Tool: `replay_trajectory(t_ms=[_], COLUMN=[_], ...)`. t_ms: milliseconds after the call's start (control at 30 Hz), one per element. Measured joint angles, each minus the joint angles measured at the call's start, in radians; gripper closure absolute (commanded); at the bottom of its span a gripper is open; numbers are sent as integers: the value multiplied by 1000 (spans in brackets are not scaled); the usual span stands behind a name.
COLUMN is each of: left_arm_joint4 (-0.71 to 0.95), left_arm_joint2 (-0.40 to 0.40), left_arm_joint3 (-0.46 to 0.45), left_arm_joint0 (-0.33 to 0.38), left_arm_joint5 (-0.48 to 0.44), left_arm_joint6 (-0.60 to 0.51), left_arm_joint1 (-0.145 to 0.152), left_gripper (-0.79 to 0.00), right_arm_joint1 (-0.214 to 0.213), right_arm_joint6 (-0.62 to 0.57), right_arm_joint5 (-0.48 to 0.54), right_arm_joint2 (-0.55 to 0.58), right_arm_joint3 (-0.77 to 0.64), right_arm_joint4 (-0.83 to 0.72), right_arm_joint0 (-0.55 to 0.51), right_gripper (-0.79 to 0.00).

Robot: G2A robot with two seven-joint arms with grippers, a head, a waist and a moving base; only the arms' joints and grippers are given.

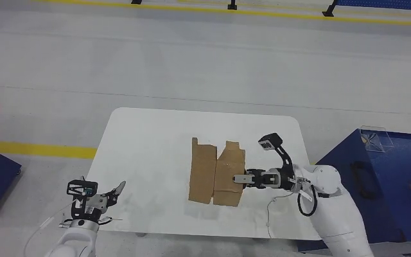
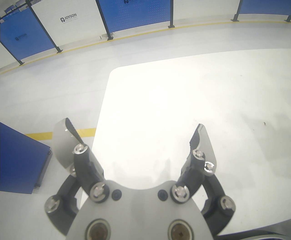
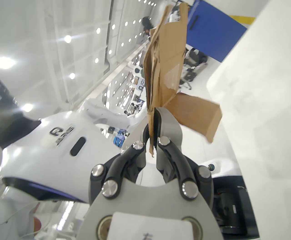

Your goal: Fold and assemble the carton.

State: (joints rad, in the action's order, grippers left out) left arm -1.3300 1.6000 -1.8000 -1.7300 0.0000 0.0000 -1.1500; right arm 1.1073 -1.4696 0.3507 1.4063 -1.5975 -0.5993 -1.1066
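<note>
Top view first. We've got the carton (image 1: 215, 172) as a flattened brown sheet over the middle of the bench (image 1: 148, 132), a little toward the near edge. The right claw (image 1: 237, 179) comes in from the bench's right edge and has the sheet by its right side. We can't tell from up here whether the cardboard touches the bench. A blue cabinet (image 1: 363, 164) stands just off the right edge, close behind that arm, so there's little room to swing back.

Over to the right wrist view, and the clamp is plain: both fingers are clenched on the cardboard's edge. The sheet stands off the claw as thin layers pressed together, with one flap (image 3: 200, 116) splayed out toward the bench. As we read it, the box hasn't been opened yet. A one-edge hold lets the sheet sag and twist, so we'd keep the pinch firm and bring a second hold to the far side before spreading the walls. That loose flap could catch, so we'd watch it.

Left wrist view now. The left claw (image 2: 133, 123) is spread wide with nothing in it, hanging over the bench's left edge toward the near corner, well apart from the carton. A blue panel (image 2: 18, 159) sits beside it off the bench, and partition boards (image 2: 134, 12) line the far floor, out of the way.
</note>
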Motion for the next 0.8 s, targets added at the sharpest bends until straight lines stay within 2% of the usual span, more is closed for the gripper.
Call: replay_trajectory(t_ms=[100,233,400,733,800], left_arm_joint4=[0,0,0,0,0], left_arm_joint2=[0,0,0,0,0], left_arm_joint3=[0,0,0,0,0], left_arm_joint0=[0,0,0,0,0], left_arm_joint5=[0,0,0,0,0], left_arm_joint6=[0,0,0,0,0], left_arm_joint1=[0,0,0,0,0], left_gripper=[-785,-785,-785,-785,-785], right_arm_joint1=[-14,-24,-31,-30,-28], right_arm_joint6=[-18,-23,-18,-17,9], right_arm_joint5=[-18,-29,-39,-39,-72], right_arm_joint2=[70,124,137,136,122], right_arm_joint3=[-146,-224,-238,-237,-196], right_arm_joint4=[-41,-62,-39,-41,-83], right_arm_joint0=[19,54,84,83,54], right_gripper=[0,0,0,0,0])
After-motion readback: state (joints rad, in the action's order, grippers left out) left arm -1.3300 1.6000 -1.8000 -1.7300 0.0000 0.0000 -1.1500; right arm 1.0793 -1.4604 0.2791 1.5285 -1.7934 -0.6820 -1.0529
